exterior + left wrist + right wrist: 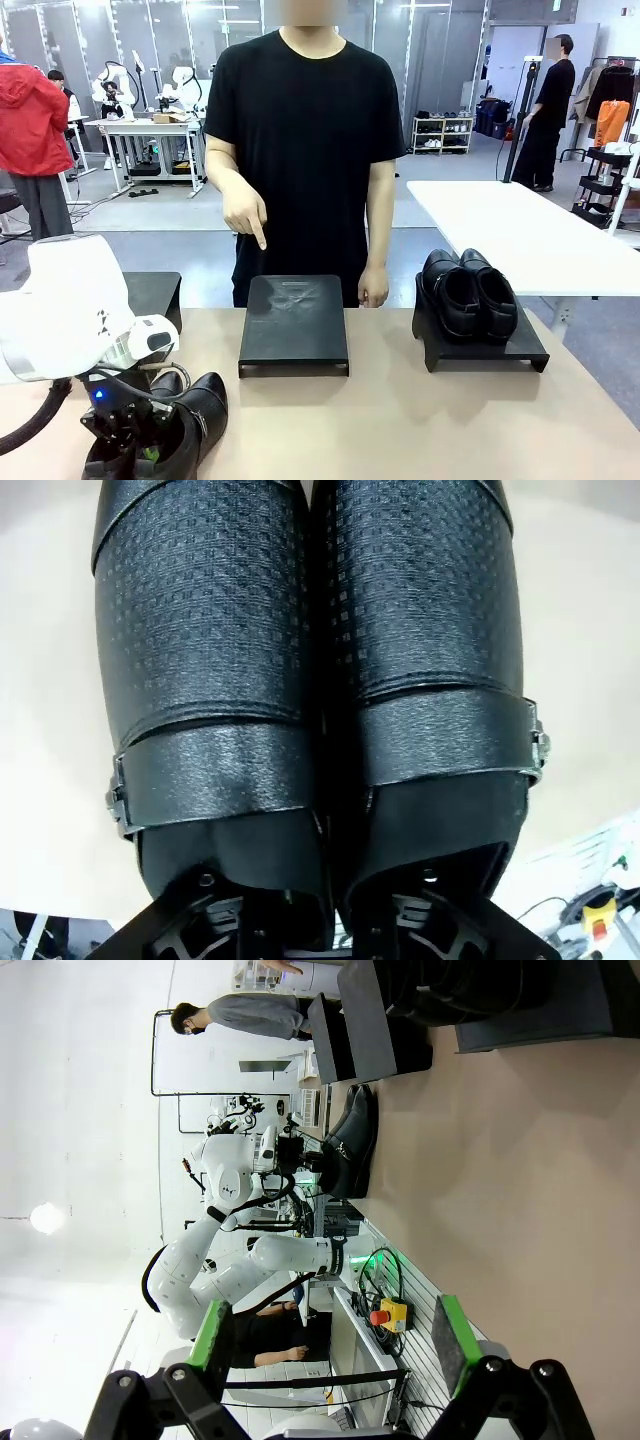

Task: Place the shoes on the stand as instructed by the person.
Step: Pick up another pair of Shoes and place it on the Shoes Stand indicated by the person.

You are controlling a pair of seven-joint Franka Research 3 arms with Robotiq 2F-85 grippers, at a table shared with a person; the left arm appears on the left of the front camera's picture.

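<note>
While the person (305, 150) points down | left hand (128, 440) pinches near shoes (190, 420); right hand (330, 1332) wide open

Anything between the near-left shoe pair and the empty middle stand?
No: bare tan tabletop separates the glossy black leather shoes from the empty flat black stand, front view.

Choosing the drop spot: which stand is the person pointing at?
The middle stand, directly below the person's pointing hand. The right stand already carries shoes; the left stand is well aside.
</note>
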